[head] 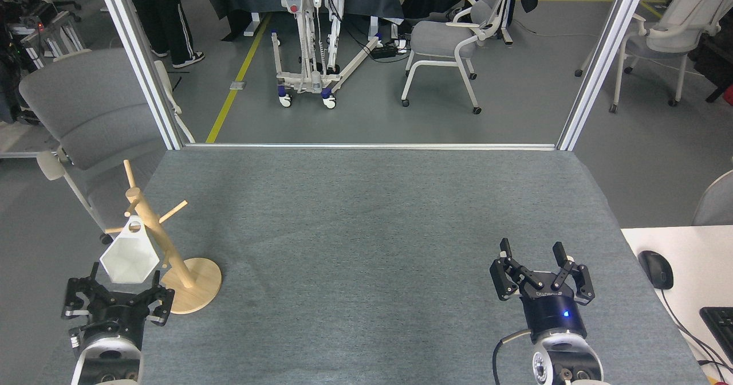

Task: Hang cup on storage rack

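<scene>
Head view: The white cup (129,256) hung from a left-pointing peg of the wooden rack (162,247), near the table's (366,213) left edge. Its handle loop sat over the peg close to the pole, at the top, while the hexagonal mouth faced up toward the camera. The cup's side lay against or just beside the rack's leaning pole; contact there could not be made out. The rack's round base rested flat on the grey cloth, its pole slanting up and to the left, with another peg pointing right and one pointing up and away.

The left gripper (119,293) sat just below the cup with its dark fingers spread wide on either side, holding nothing; whether a fingertip touched the cup's lower rim could not be told. The right gripper (535,262) stood well apart at the table's right side, fingers pointing up and away and set wide, also empty. A computer mouse (655,269) lay on a white desk beyond the table's right edge. Behind the table, a grey chair (444,35) stood on the floor, and a person's legs (172,18) showed at upper left.
</scene>
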